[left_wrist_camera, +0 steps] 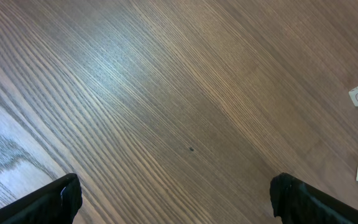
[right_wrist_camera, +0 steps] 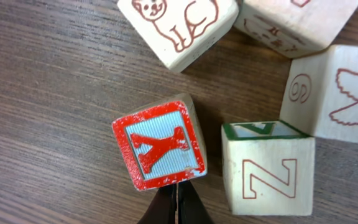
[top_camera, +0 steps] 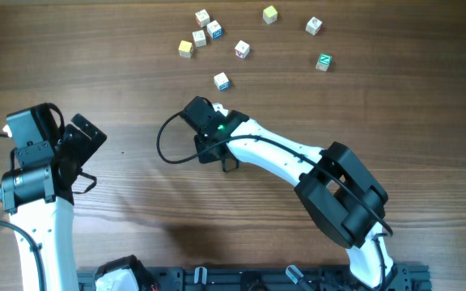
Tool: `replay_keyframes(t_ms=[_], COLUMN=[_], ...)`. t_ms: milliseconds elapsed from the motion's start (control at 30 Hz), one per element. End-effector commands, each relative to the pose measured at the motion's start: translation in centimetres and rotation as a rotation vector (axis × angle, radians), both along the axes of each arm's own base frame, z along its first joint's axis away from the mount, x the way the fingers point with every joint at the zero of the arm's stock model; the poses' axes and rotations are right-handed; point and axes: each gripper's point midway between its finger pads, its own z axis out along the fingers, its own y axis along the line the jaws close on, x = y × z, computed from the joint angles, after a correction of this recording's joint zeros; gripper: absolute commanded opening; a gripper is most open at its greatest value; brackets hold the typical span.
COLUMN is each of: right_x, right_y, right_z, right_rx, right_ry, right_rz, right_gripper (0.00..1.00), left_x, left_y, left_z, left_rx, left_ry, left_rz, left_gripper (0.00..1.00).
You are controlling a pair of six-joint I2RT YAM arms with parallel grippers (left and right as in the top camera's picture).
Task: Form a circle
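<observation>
Pushing with your right tool [right_wrist_camera: 175,208], shut and empty, nudge the red cube [right_wrist_camera: 160,146] slowly toward the gap beside the cat cube [right_wrist_camera: 179,28]; your left tool [left_wrist_camera: 176,202] hangs wide open, empty.

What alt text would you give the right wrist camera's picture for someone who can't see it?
A wooden cube with a red Y in a red frame lies mid-picture on a brown wooden table, the shut right gripper just below it. A Z cube stands to its right; a cat cube, a bird cube and a cropped cube arc above.
</observation>
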Motion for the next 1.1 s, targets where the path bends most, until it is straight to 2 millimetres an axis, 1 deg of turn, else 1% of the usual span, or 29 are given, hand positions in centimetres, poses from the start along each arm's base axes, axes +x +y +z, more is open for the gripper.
replay_keyframes(t_ms=[0,600,767,833,967,1000,1067], right_x=[0.3,1.0,0.1,-0.2,0.2,0.6,1.9], right_y=[-0.4,-0.5,-0.7,-0.6,-0.2,0.0,0.0], right_z=[0.1,0.2,0.3,1.7,6.1,7.0,7.7], right_rx=[-0.016,-0.016,-0.015,0.005,0.079,0.096,0.097], right_ry=[-0.025,-0.045,-0.005,-0.003,-0.071,-0.100,-0.165], right_rz=[-0.020,-0.031,-0.022,-0.020,-0.021,-0.024,-0.044], right_gripper=[0.04,0.05,0.04,0.04,0.04,0.04,0.04], left_x=[0.0,0.0,0.0,0.0,0.0,0.0,0.0], left_y=[0.0,0.0,0.0,0.0,0.0,0.0,0.0], left_z=[0.0,0.0,0.0,0.0,0.0,0.0,0.0], left_rx=[-0.011,-0.011,-0.011,-0.011,-0.011,-0.011,-0.011], left_ry=[-0.007,-0.007,-0.007,-0.007,-0.007,-0.007,-0.007], left_rz=[0.008,0.008,0.008,0.008,0.008,0.008,0.008], left_gripper=[1.00,1.00,1.00,1.00,1.00,1.00,1.00])
